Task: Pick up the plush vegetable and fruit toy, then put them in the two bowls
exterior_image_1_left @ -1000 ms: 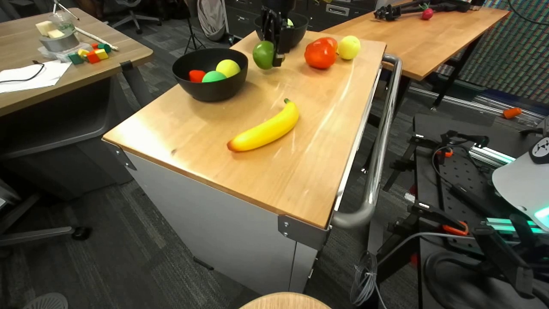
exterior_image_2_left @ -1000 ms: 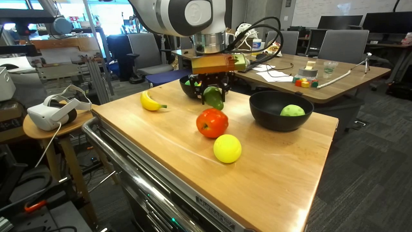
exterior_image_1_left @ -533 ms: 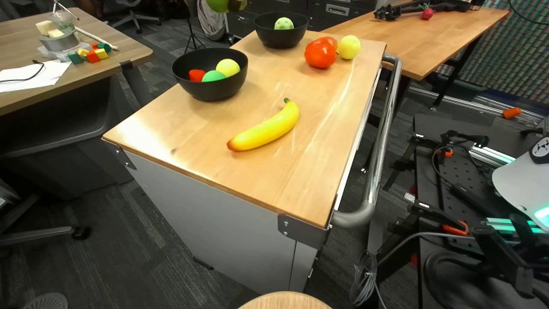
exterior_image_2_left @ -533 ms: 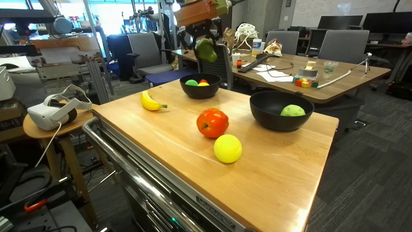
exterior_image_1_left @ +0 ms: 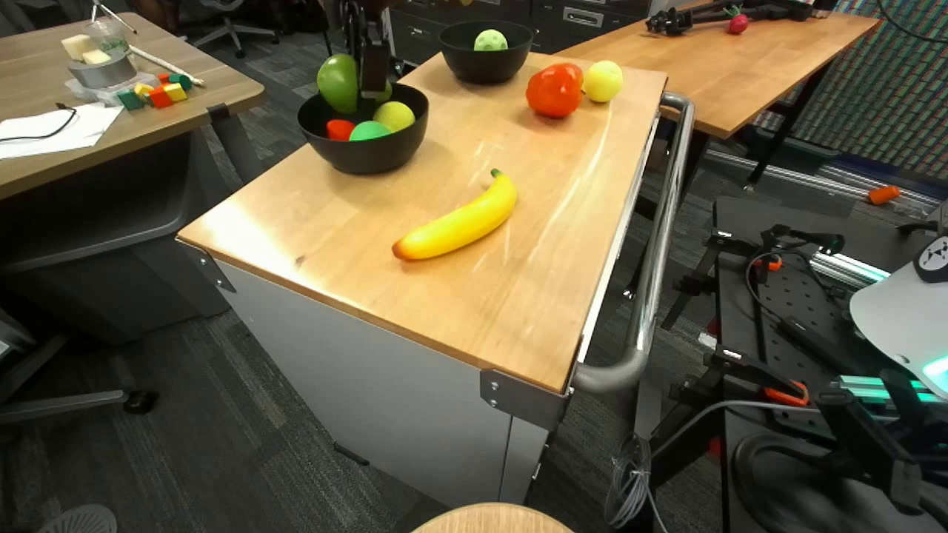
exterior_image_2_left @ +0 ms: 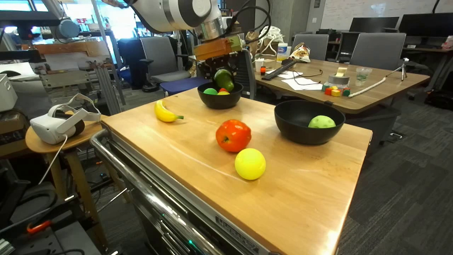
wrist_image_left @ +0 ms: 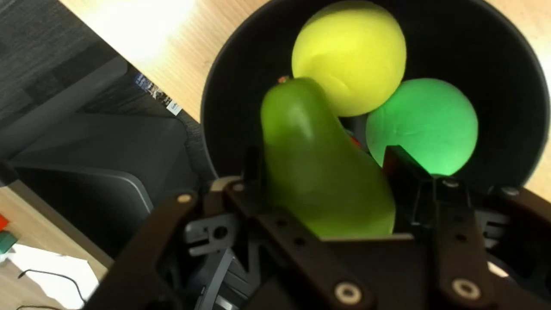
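Observation:
My gripper [wrist_image_left: 323,165] is shut on a green avocado-shaped toy [wrist_image_left: 318,159], its fingers on either side. It holds the toy over a black bowl [exterior_image_1_left: 363,159], partly inside the rim as seen in both exterior views. In that bowl lie a yellow ball [wrist_image_left: 351,56], a green ball [wrist_image_left: 424,125] and a red toy [exterior_image_1_left: 340,130]. The second black bowl [exterior_image_2_left: 304,134] contains a pale green ball [exterior_image_2_left: 321,122]. On the tabletop rest a yellow banana [exterior_image_1_left: 459,222], a shiny red round toy [exterior_image_2_left: 233,136] and a yellow ball [exterior_image_2_left: 250,164].
The wooden cart top [exterior_image_1_left: 444,296] carries everything, with a metal rail [exterior_image_1_left: 659,244] along one side. A wooden desk [exterior_image_2_left: 375,81] with paper, tape and small blocks stands beyond the bowls. A white headset [exterior_image_2_left: 63,120] sits on a stool beside the cart.
Holding the green avocado-shaped toy, my gripper rose from low over the tabletop, moved across, then came down over the bowl with three toys. The other toys stayed put.

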### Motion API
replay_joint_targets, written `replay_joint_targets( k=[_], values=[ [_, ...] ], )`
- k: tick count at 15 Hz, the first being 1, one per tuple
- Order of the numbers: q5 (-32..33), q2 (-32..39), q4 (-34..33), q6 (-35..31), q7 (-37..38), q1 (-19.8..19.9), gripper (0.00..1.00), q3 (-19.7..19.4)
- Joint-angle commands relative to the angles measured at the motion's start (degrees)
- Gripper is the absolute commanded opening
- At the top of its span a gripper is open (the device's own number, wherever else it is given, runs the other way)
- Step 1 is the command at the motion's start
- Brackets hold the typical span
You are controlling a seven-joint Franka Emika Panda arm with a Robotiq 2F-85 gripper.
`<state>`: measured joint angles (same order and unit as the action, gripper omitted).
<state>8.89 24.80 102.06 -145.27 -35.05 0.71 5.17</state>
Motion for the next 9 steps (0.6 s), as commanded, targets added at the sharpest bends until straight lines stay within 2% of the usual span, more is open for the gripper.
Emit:
replay_joint_targets(
  k=[1,5,7,9],
  values=[
    [2.9,2.2,-6.8,6.2,3.3,-1.5,1.0,-1.5],
    [11.6,-5.7,-4.1,11.5,11.2,-4.1,1.0,-4.8],
    [16.7,-10.6,-1.6,16.7,17.1,-5.4,1.0,-6.5],
    [19.2,-15.7,1.6,23.2,22.1,-5.6,1.0,-6.7]
  ],
)
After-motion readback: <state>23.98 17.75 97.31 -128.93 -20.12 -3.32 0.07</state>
